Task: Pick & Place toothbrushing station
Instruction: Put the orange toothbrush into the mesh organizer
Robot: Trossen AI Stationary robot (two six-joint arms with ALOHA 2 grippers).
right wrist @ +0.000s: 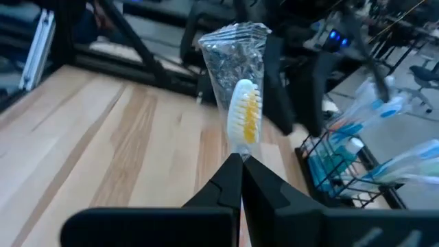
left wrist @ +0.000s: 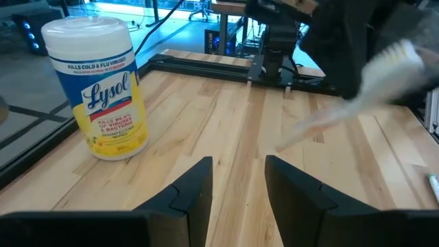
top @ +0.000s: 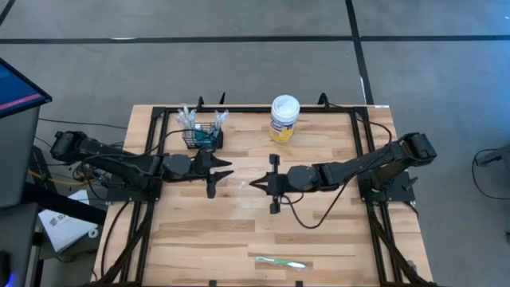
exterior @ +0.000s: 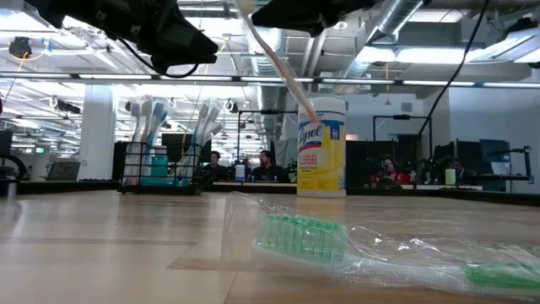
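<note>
Toothbrushing station (top: 203, 137): one basket. Right hand (right wrist: 241, 165) grips one wrapped toothbrush (right wrist: 244, 113); left hand (left wrist: 238, 180) open, empty.

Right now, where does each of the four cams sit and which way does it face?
High: overhead, straight down on table; both arms, left gripper, right gripper.
Low: table height, level across; green toothbrush nearest, arms above.
Left wrist: past open fingers toward Lysol tub.
Right wrist: past shut gripper on wrapped toothbrush, toward basket.
Shared: tub and basket show in high and low.
</note>
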